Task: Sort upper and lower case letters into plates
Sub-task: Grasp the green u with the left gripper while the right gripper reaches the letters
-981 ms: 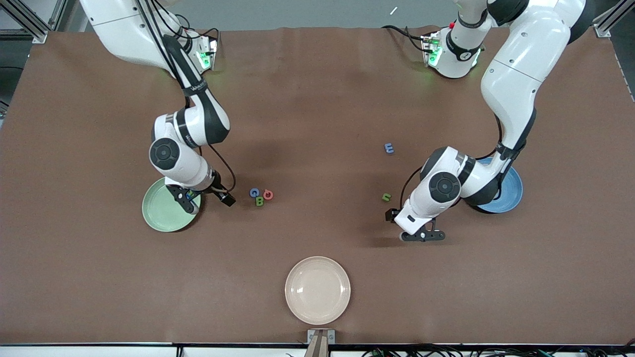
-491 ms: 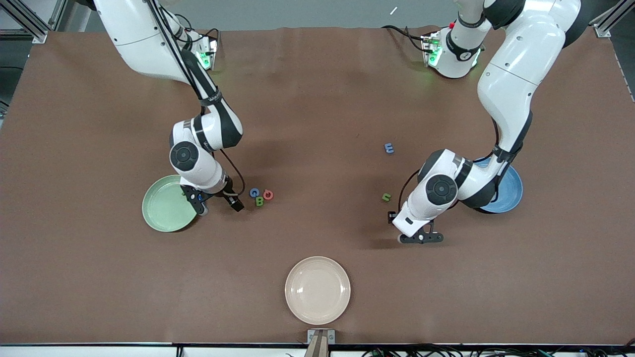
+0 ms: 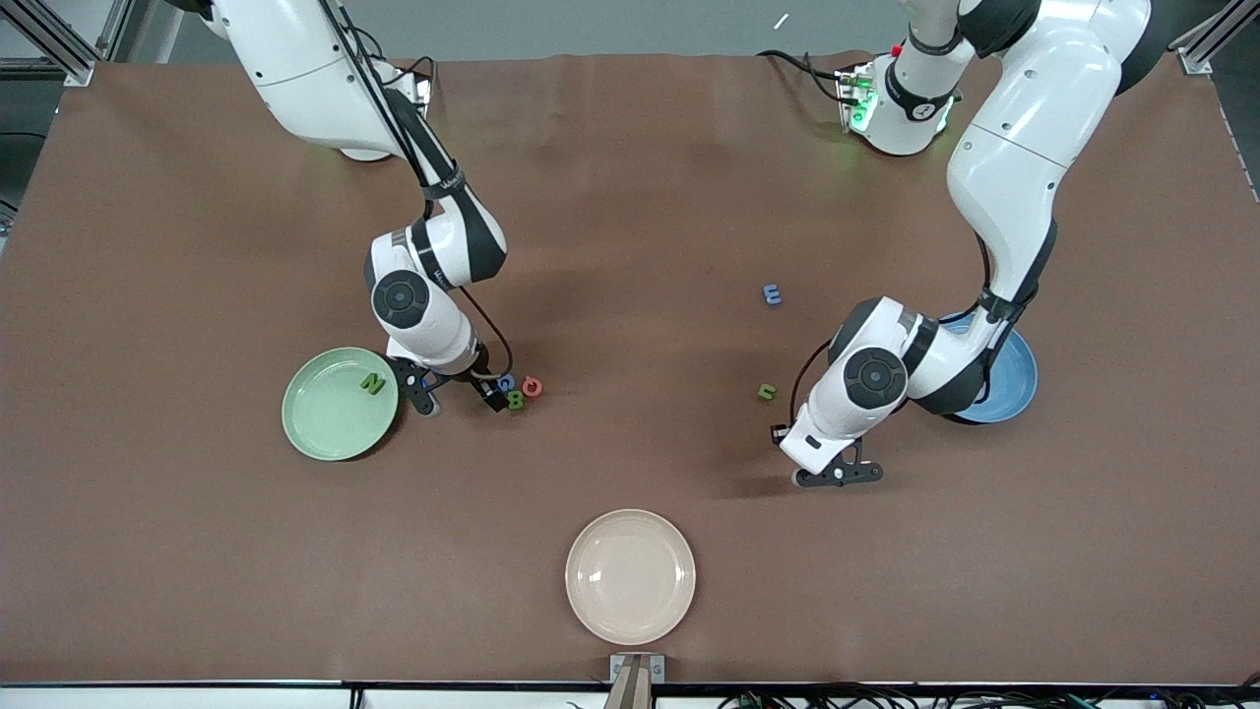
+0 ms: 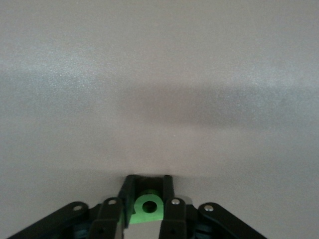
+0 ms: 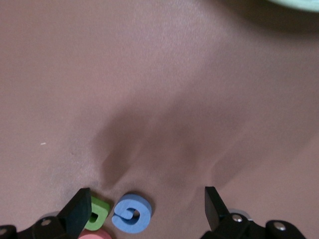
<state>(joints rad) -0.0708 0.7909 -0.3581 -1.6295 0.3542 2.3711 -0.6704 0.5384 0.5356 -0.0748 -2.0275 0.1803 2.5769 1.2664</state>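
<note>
the green plate (image 3: 325, 418) at my right arm's end already holds a green n (image 3: 372, 383); the blue plate (image 3: 1014, 379) sits half under my left arm. my right gripper (image 3: 463, 392) hangs spread just between the green plate and the letter cluster (image 3: 519, 390), with the blue g (image 5: 131, 214) between its fingers. my left gripper (image 4: 147, 208) is pinching a small green letter (image 4: 148, 207), with the blue plate nearby, farther from the camera and toward the table's end.
</note>
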